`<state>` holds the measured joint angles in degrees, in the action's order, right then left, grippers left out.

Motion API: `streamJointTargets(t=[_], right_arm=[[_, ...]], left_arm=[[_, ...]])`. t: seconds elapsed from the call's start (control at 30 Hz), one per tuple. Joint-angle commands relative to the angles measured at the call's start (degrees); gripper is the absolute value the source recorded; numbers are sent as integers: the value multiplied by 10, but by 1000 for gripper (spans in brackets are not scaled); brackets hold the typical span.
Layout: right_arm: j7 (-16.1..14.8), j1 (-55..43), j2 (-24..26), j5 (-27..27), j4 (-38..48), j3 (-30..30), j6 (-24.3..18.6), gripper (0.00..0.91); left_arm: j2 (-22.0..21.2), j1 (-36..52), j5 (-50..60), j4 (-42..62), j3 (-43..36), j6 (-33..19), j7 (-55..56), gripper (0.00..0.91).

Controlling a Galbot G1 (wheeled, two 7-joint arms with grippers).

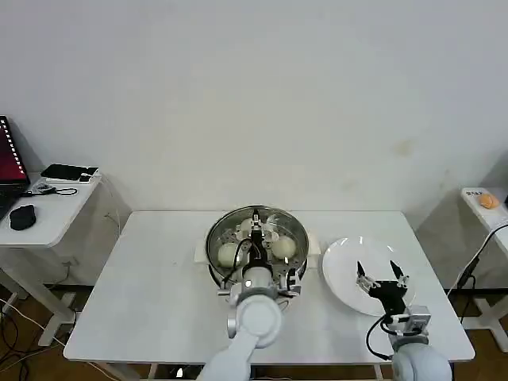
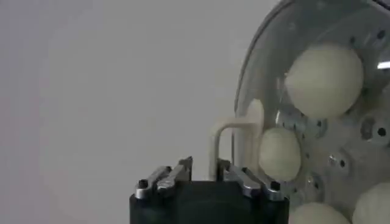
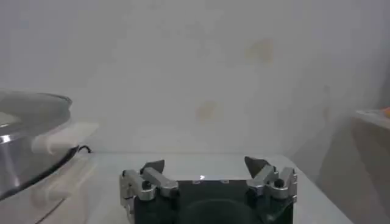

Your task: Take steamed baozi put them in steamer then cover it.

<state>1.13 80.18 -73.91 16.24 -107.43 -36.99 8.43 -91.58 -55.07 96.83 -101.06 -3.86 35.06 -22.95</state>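
Looks like a lab or office test room: bare white wall (image 1: 254, 95), plain white table (image 1: 159, 278), a side desk (image 1: 48, 218) with a laptop (image 1: 9, 163) and mouse (image 1: 23, 215) (cables trailing to the floor).

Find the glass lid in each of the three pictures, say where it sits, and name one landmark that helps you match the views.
Head view: the lid lies on the steamer at table centre, under the left gripper.
Left wrist view: the lid stands along one side, buns behind its glass.
Right wrist view: the lid is at the edge, side-on.
Shared landmark: the steamer's white side handle, in the head and right wrist views.
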Motion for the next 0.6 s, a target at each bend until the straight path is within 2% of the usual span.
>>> streamJointTargets(t=[0.03,0.6], right_arm=[[0,0,0,0,2,0,-1,907],[-1,3,6,0,4,-2,-5,907]], left_arm=[[3,-11,-1,-23,2,0,-3,907],[30,-58,-41,-115,2,0,-29,907]])
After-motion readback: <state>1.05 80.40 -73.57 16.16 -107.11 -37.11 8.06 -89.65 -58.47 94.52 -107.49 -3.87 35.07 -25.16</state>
